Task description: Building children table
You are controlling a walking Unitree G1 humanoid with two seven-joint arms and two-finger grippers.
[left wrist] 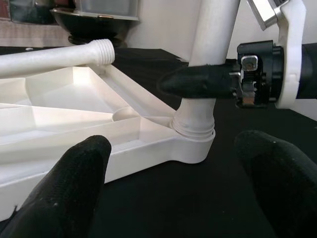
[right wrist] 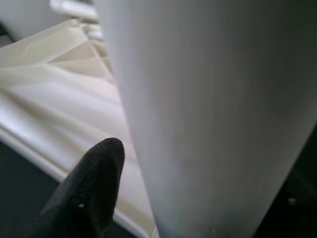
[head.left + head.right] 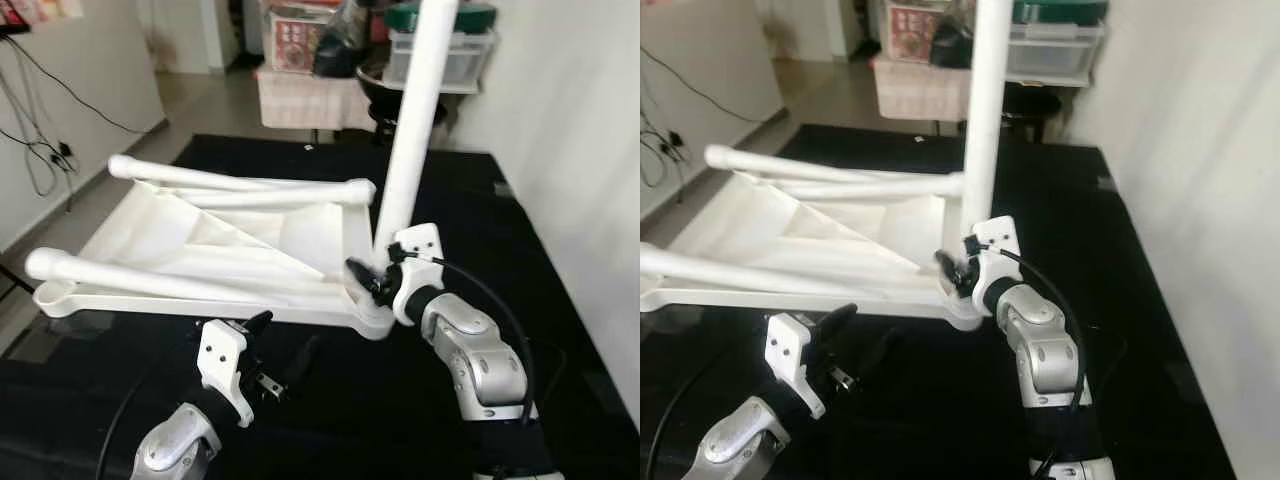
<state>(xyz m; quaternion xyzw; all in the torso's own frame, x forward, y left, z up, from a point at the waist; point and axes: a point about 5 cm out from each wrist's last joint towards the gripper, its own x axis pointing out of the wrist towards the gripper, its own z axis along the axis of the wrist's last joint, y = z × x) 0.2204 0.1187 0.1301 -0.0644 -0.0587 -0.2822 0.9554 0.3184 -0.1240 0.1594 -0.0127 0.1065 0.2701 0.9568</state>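
Note:
The white table top (image 3: 250, 240) lies upside down on a black mat. One white leg (image 3: 415, 120) stands upright in the near right corner socket (image 1: 193, 131). My right gripper (image 3: 372, 278) is open around that leg just above the socket, with one black finger (image 1: 198, 82) across its front. My left gripper (image 3: 285, 360) hovers open in front of the table's near edge, holding nothing; its fingertips (image 1: 74, 183) are spread wide towards the socket. Two loose legs (image 3: 240, 185) lie across the far side of the top, and another (image 3: 150, 278) lies along its near side.
The black mat (image 3: 400, 420) covers the work surface around the table. A white wall (image 3: 580, 150) runs close on the right. Storage boxes and a stool (image 3: 420, 60) stand at the back. Cables (image 3: 40, 150) hang on the left wall.

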